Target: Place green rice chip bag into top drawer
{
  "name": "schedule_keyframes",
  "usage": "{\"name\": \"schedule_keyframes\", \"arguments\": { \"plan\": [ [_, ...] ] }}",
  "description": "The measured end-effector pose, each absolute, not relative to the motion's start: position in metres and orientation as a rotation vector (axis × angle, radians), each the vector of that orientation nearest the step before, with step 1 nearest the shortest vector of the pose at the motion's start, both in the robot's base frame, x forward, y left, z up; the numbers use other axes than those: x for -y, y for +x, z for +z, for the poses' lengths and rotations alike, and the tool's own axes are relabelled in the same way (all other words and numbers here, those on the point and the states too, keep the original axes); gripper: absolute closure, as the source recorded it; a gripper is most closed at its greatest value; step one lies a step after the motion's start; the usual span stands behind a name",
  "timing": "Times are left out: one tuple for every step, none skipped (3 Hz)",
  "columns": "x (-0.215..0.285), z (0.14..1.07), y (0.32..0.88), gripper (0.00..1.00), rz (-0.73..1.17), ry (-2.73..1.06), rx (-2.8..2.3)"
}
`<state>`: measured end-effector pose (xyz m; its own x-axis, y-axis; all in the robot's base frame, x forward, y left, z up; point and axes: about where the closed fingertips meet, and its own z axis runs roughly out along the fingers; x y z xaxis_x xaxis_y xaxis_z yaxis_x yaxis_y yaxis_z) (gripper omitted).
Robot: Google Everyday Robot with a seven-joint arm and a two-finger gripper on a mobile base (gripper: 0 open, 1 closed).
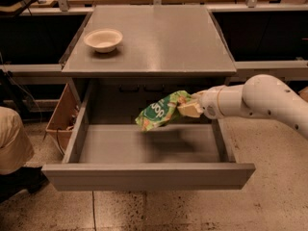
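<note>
The green rice chip bag (161,110) hangs in the air over the open top drawer (144,148), a little above its smooth grey floor and toward the back right. My gripper (188,108) reaches in from the right on a white arm and is shut on the bag's right end. The drawer is pulled fully out below the tabletop, and its flat front panel (144,176) faces the camera. The drawer floor holds nothing.
A white bowl (103,39) sits on the grey tabletop (163,37) at the back left. A cardboard box (62,113) stands left of the drawer. A person's beige-clad leg (12,141) is at the left edge. The floor is speckled tile.
</note>
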<state>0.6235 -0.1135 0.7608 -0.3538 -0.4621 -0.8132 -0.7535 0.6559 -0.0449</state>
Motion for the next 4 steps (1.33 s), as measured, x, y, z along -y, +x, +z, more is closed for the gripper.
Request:
{"name": "schedule_keyframes", "arguments": {
  "plan": [
    [0.113,0.736,0.626,1.0,0.397,-0.95,-2.034],
    [0.113,0.706,0.633,1.0,0.361,-0.977,-2.06],
    [0.111,0.687,0.639,0.82,0.333,-1.002,-2.078],
    [0.11,0.677,0.642,0.57,0.316,-1.016,-2.091]
  ]
}}
